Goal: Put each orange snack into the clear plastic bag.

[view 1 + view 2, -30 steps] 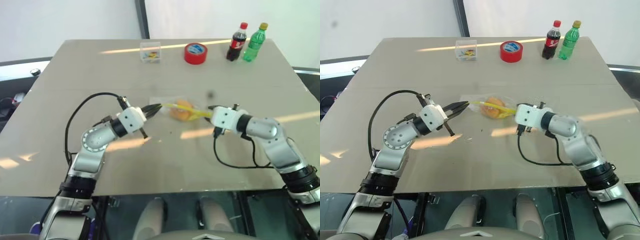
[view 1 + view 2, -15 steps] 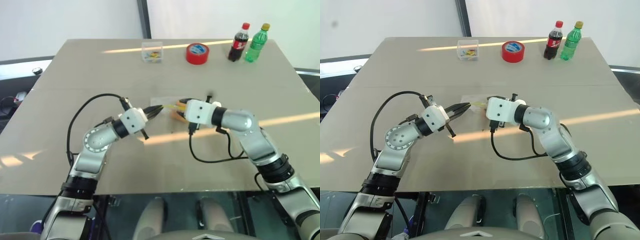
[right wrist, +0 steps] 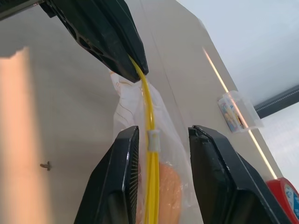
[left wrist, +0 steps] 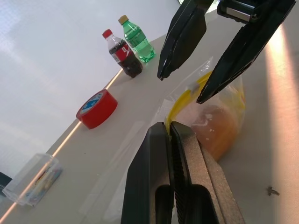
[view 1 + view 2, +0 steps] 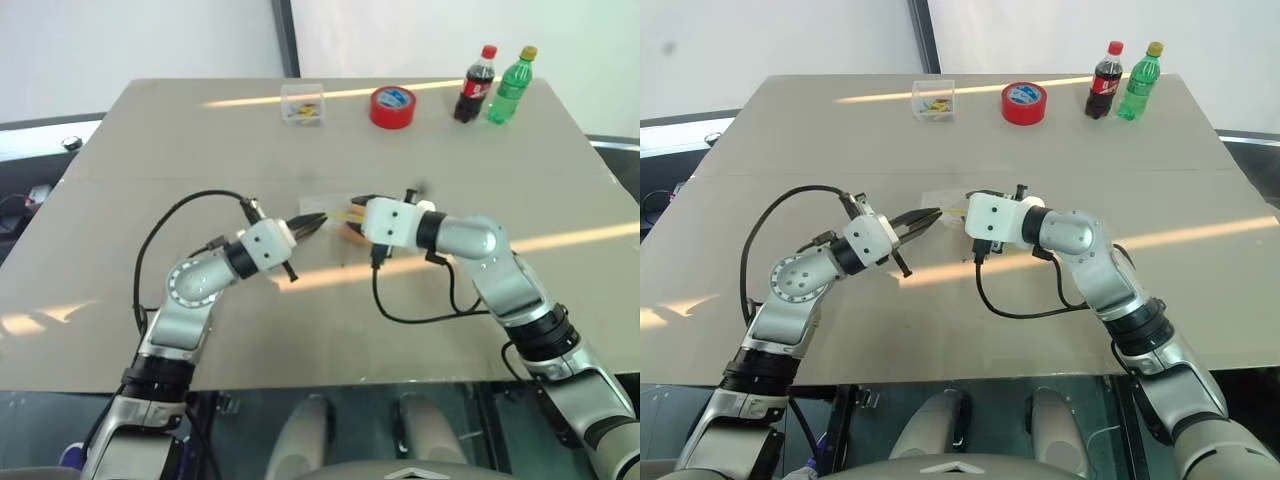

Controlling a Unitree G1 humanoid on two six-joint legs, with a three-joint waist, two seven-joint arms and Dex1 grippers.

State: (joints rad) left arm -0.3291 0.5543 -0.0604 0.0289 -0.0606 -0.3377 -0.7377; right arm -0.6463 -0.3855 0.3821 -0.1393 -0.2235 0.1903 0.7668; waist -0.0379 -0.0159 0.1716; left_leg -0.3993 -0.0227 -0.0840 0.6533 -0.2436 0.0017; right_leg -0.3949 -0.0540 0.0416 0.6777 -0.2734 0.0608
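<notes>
the yellow seal strip (image 3: 150, 116) of the clear plastic bag (image 4: 205, 121) is being pinched at its end by the left gripper (image 4: 169, 127), whose fingers are pressed together. the bag is being held just ahead of those fingertips, with an orange snack (image 4: 219, 133) lying inside it. just to the right, the right gripper (image 3: 161, 133) is being held partly open, its two fingers straddling the yellow strip without clamping it. well beyond both grippers, a small clear box (image 5: 302, 103), a red tape roll (image 5: 392, 106) and two bottles (image 5: 495, 85) are being left standing.
</notes>
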